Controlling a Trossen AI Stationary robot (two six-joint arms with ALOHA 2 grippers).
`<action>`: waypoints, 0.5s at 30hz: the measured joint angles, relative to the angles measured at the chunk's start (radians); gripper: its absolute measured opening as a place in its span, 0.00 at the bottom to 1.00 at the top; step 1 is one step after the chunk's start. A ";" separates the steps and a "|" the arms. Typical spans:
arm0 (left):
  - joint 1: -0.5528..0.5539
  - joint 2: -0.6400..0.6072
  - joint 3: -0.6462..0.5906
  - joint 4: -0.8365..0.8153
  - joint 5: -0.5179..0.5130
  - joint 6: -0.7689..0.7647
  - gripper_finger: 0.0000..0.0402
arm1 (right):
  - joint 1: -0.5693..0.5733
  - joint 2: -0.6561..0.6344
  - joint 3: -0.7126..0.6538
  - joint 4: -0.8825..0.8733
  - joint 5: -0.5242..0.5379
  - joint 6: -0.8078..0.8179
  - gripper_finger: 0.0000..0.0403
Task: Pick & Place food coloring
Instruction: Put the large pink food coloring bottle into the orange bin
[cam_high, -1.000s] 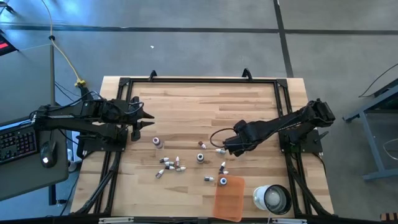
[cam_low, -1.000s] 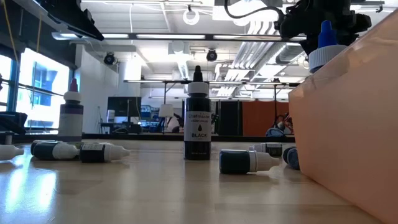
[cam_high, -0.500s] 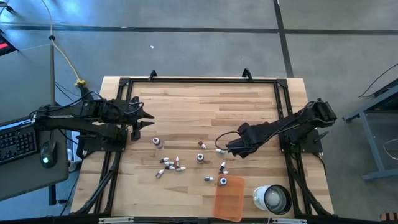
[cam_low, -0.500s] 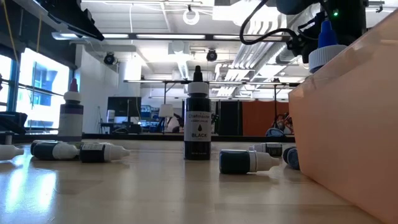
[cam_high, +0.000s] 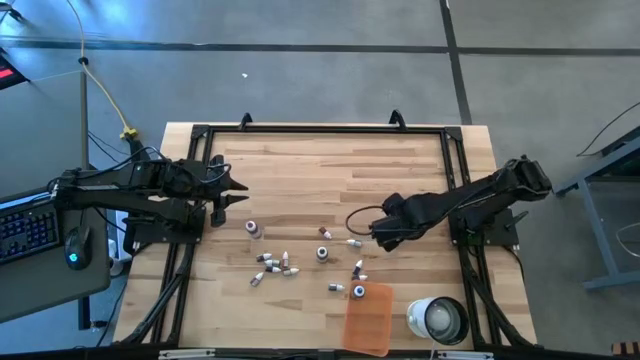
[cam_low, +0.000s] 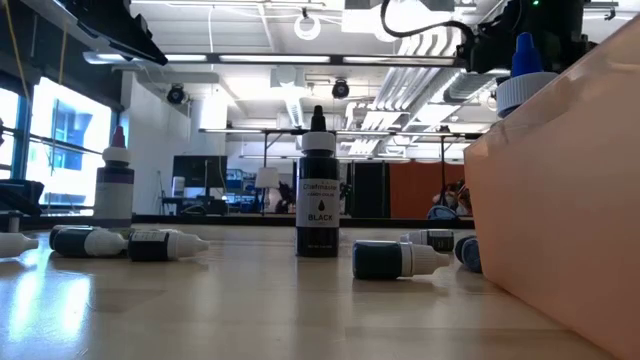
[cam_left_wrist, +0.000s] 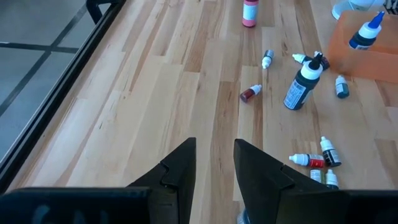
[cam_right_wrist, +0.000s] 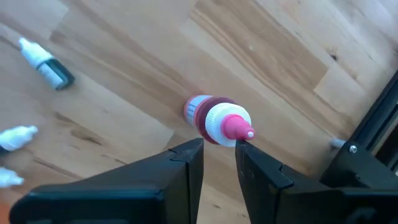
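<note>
Right wrist view | right claw (cam_right_wrist: 219, 149) slightly parted | above pink-capped bottle (cam_right_wrist: 214, 121)

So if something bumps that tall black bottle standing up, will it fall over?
Probably. The black bottle stands tall and narrow on a small base, so a nudge near its cap could tip it. Once down, its round body might roll across the smooth wooden table.

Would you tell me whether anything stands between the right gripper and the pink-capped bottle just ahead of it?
Nothing visible does. In the right wrist view the pink-capped bottle stands upright on bare wood just beyond the right gripper, whose fingers are apart. The nearest other bottle, a dark one, lies well off to the side.
</note>
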 joint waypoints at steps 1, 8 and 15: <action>0.000 0.000 0.000 0.000 0.000 0.000 0.27 | -0.003 0.000 0.000 0.000 0.004 0.000 0.22; 0.000 0.000 0.000 0.000 0.000 0.000 0.27 | -0.035 0.000 -0.021 0.019 0.009 -0.023 0.22; 0.000 0.000 0.000 0.000 -0.001 0.000 0.27 | -0.055 -0.001 -0.060 0.029 -0.108 -0.037 0.22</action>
